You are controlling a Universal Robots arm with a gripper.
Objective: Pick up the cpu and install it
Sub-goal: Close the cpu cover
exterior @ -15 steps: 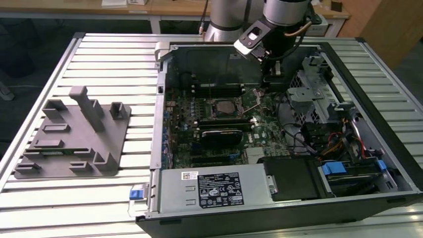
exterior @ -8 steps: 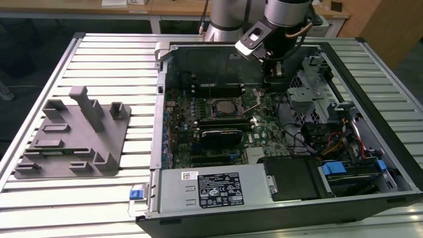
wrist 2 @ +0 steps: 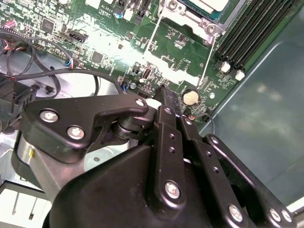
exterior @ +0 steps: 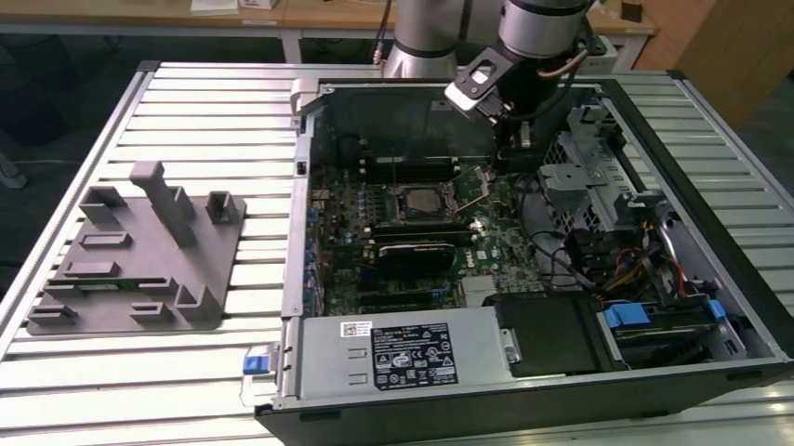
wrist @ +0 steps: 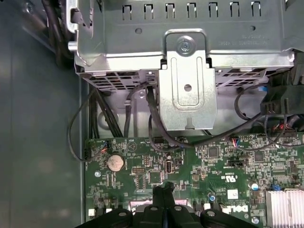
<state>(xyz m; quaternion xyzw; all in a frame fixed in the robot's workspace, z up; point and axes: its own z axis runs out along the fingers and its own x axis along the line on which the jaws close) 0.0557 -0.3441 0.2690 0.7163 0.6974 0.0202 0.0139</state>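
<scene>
The cpu [exterior: 416, 199] is a silver-grey square lying flat inside the black-framed socket on the motherboard [exterior: 360, 269] of the open computer case. Its edge also appears in the second wrist view [wrist 2: 206, 4]. My gripper [exterior: 507, 160] hangs inside the case, on the exterior view's right of the socket and apart from the cpu. In both wrist views its black fingers are pressed together with nothing between them, with the gripper [wrist 2: 163, 89] [wrist: 164, 186] just above the green board. A thin wire socket lever [wrist 2: 153, 40] stands raised beside the socket.
A grey plastic tray [exterior: 137, 255] with upright posts rests on the slatted table at the exterior view's left. A metal drive cage [wrist: 187, 80], loose black cables [exterior: 583, 260], memory slots [wrist 2: 247, 33] and a coin cell [wrist: 115, 163] crowd the gripper. The power supply [exterior: 397, 358] fills the case's near side.
</scene>
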